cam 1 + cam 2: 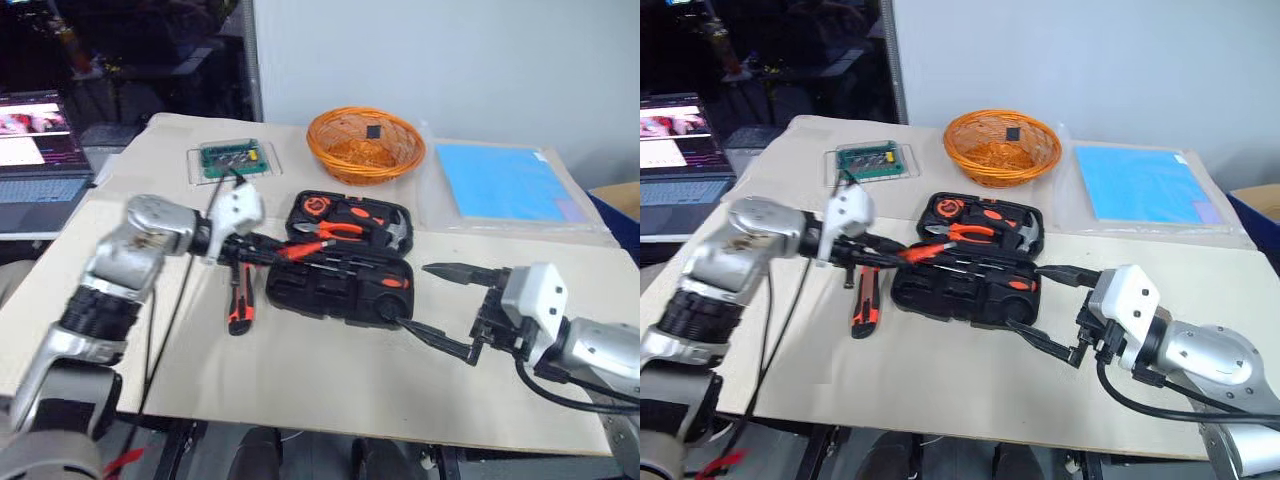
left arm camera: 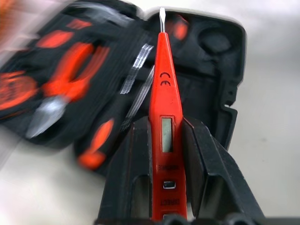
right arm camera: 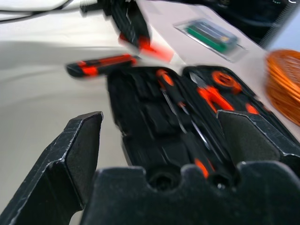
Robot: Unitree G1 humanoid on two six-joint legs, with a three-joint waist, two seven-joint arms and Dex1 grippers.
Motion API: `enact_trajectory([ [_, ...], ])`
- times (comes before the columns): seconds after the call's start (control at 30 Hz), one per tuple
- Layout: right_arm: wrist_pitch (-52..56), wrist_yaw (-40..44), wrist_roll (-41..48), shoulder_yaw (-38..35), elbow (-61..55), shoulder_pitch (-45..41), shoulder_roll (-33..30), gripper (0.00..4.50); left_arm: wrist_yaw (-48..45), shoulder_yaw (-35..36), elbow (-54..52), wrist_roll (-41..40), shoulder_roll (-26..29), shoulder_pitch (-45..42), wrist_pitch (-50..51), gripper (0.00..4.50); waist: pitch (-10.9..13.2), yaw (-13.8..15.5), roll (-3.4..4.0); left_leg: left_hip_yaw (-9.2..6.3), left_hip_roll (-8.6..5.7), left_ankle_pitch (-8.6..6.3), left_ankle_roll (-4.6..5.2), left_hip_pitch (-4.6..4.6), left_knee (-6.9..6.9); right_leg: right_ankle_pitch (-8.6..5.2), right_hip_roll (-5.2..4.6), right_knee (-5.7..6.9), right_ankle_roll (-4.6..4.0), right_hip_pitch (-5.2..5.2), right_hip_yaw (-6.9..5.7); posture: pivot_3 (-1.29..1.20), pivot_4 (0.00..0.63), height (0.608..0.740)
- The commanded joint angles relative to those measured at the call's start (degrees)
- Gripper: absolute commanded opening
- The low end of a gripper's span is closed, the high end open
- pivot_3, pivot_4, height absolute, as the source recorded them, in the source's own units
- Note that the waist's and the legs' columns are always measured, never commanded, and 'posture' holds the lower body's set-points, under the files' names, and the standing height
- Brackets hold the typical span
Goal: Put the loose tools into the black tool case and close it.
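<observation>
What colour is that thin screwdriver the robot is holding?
All orange, with a small grey window in the tester screwdriver; the left wrist view shows it best.

One open tool case (image 1: 340, 285), one tester screwdriver (image 2: 165, 117), one utility knife (image 1: 238, 300), one basket (image 1: 365, 145), one bit box (image 1: 232, 160).

Silver metal arms, white wrist housings, black cables; black ridged fingers (image 3: 77, 154)

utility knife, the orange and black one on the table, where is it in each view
Left eye view: the utility knife lies on the table left of the black tool case, below the left gripper.
Right eye view: again left of the case, at.
Left wrist view: I can't make it out.
Right wrist view: blurred, beyond the case's far corner.
Shared landmark: the open case.
</observation>
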Motion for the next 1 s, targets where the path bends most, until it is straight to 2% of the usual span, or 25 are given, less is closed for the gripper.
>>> enact_trajectory([
  [0.03, 0.93, -2.28, 1.09, -2.75, -4.02, 0.83, -0.74, 4.50, -1.62, -2.56, 9.85, 5.96, -2.48, -4.98, -9.10, 0.63, 0.01, -0.63, -0.01, -0.02, 0.00, 0.00, 0.00, -0.01, 0.00, 0.00, 0.01, 0.00, 0.00, -0.02, 0.00, 0.00, 0.150, 0.740],
  [0.27, 2.68, -5.73, 1.43, -2.79, -7.84, 3.06, -0.27, 4.50, -2.73, -6.36, 25.64, 14.12, -8.65, -10.54, -20.66, 0.63, 0.01, -0.54, -0.02, -0.16, -0.08, -0.01, 0.02, -0.05, 0.03, -0.02, -0.02, -0.02, 0.05, 0.07, -0.03, 0.00, 0.150, 0.740],
  [0.77, 4.03, -9.05, 2.78, -3.46, -10.50, 5.65, -0.88, 4.50, -4.82, -6.93, 37.25, 20.98, -14.57, -15.09, -26.81, 0.63, 0.01, -0.55, -0.01, -0.62, -0.20, -0.04, 0.08, 0.05, 0.29, -0.10, 0.01, -0.08, 0.15, 0.65, -0.22, 0.00, 0.150, 0.740],
  [0.83, 4.04, -9.30, 3.07, -3.58, -10.63, 5.84, -1.03, 4.50, -4.92, -6.28, 37.87, 21.16, -14.59, -15.34, -26.85, 1.45, 0.01, -0.57, -0.01, -0.66, -0.22, -0.04, 0.08, 0.05, 0.31, -0.11, 0.01, -0.08, 0.17, 0.68, -0.22, 0.00, 0.150, 0.740],
  [0.9, 3.91, -9.37, 3.17, -3.64, -10.51, 5.99, -1.18, 4.50, -4.95, -5.94, 38.39, 21.61, -14.34, -15.56, -26.96, 2.00, 0.01, -0.65, -0.02, -0.66, -0.22, -0.05, 0.08, 0.04, 0.31, -0.11, 0.01, -0.08, 0.17, 0.66, -0.22, 0.00, 0.150, 0.740],
  [0.93, 3.84, -9.39, 3.16, -3.57, -10.36, 5.96, -1.23, 4.50, -5.09, -5.86, 38.65, 21.90, -14.13, -15.63, -26.88, 2.00, 0.00, -0.74, -0.01, -0.69, -0.21, -0.05, 0.08, 0.03, 0.31, -0.11, 0.03, -0.08, 0.16, 0.66, -0.22, 0.00, 0.150, 0.740],
  [0.97, 3.72, -9.37, 3.09, -3.48, -10.19, 5.93, -1.27, 4.50, -5.26, -5.87, 38.76, 22.24, -13.92, -15.64, -27.13, 2.68, 0.00, -0.75, 0.00, -0.69, -0.22, -0.05, 0.09, 0.05, 0.31, -0.11, 0.02, -0.08, 0.16, 0.68, -0.21, 0.00, 0.150, 0.740],
  [1.0, 3.64, -9.37, 3.00, -3.30, -10.01, 5.79, -1.33, 4.50, -5.56, -5.69, 38.69, 22.32, -13.74, -15.59, -27.32, 2.91, 0.01, -0.74, -0.01, -0.69, -0.22, -0.05, 0.09, 0.07, 0.31, -0.11, 0.03, -0.07, 0.16, 0.68, -0.21, 0.00, 0.150, 0.740],
])
